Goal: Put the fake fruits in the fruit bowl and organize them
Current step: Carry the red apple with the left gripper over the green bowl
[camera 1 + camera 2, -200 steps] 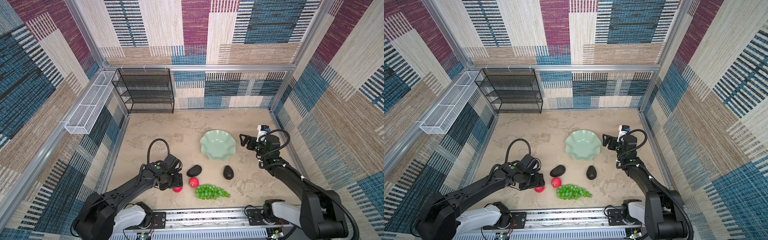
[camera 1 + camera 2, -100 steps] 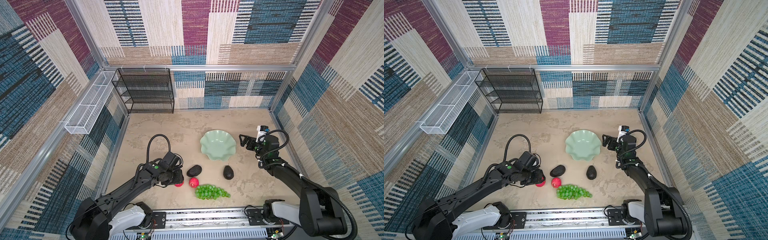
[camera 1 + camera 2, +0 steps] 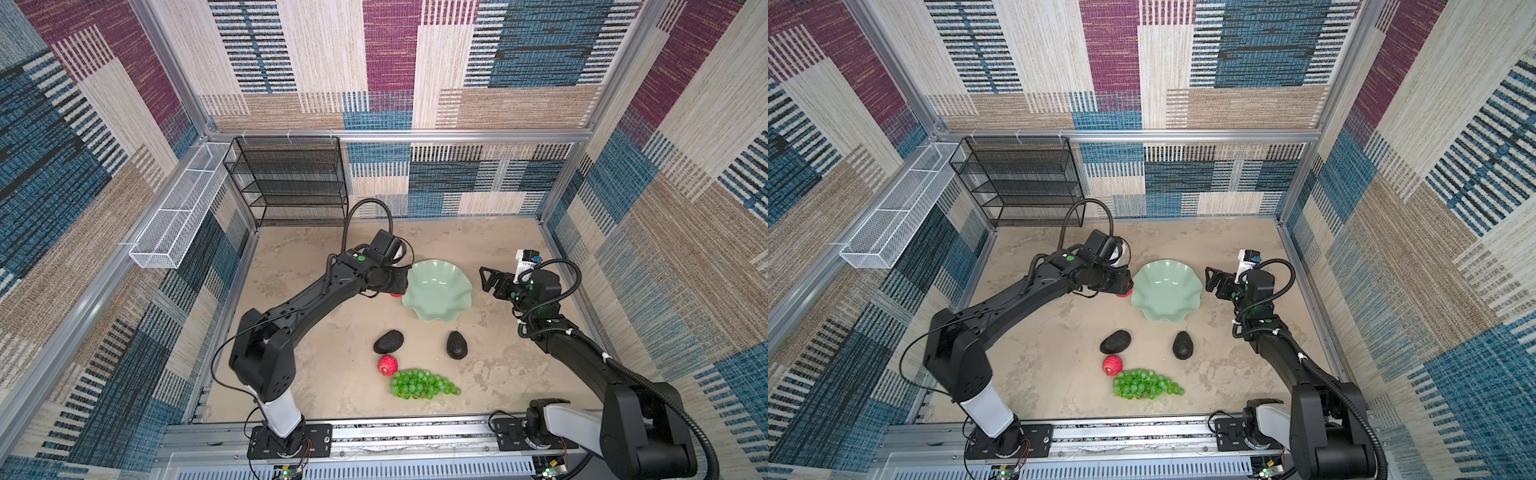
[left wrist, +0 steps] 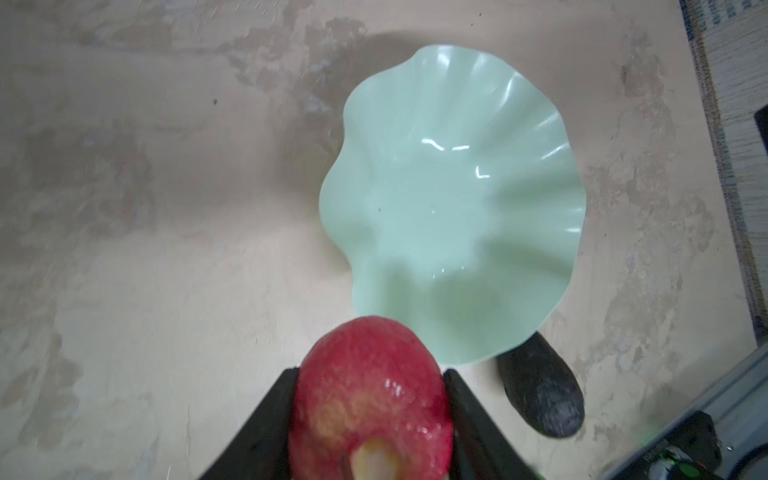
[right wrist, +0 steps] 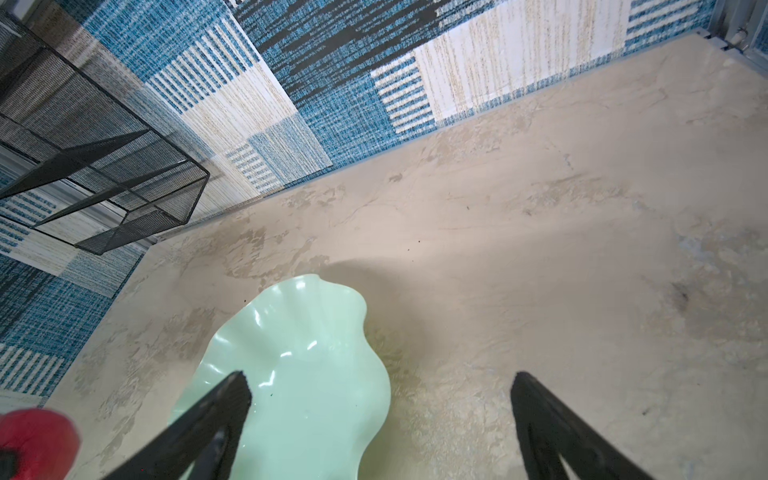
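My left gripper is shut on a red apple, held just off the left rim of the empty mint-green fruit bowl. That apple peeks out red under the gripper in both top views. On the table in front of the bowl lie two dark avocados, a second red apple and the green grapes. My right gripper hovers open at the bowl's right rim, holding nothing.
A black mesh rack stands at the back left against the wall. A white wire basket hangs on the left wall. Patterned walls enclose the table, and a metal rail runs along its front edge.
My left gripper closed on the apple near the front of the table, lifted it and carried it back to the bowl's left rim. The right arm has stayed still.
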Controlling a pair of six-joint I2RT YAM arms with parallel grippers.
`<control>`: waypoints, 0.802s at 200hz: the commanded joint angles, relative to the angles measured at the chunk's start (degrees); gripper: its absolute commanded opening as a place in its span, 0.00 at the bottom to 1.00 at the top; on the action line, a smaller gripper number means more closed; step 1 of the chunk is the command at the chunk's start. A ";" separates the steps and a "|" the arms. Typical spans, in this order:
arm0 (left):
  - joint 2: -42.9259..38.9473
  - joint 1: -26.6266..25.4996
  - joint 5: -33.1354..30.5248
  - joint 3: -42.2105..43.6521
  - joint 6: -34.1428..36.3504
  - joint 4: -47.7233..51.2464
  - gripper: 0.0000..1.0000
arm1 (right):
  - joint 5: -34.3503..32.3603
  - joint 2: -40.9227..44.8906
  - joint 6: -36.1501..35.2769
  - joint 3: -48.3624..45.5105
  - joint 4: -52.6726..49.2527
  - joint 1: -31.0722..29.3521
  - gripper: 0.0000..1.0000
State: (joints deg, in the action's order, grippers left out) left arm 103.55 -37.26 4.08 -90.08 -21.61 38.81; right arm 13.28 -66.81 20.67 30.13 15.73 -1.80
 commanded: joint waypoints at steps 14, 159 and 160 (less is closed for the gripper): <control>9.92 -0.79 1.81 -8.68 4.56 1.10 0.50 | -0.36 1.27 -0.13 -1.36 -0.65 -0.04 1.00; 31.95 -4.06 -1.06 -27.95 -1.00 4.00 0.55 | 0.34 1.13 -0.52 -2.25 -0.95 -0.04 1.00; 31.96 -4.06 -1.03 -28.00 -1.03 4.00 0.56 | 0.34 1.14 -0.53 -2.26 -0.96 -0.04 1.00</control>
State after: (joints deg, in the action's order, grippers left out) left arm 134.39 -41.32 3.44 -117.12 -20.93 41.56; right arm 13.28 -66.04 20.25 28.01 14.02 -1.80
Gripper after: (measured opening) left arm 0.540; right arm 0.996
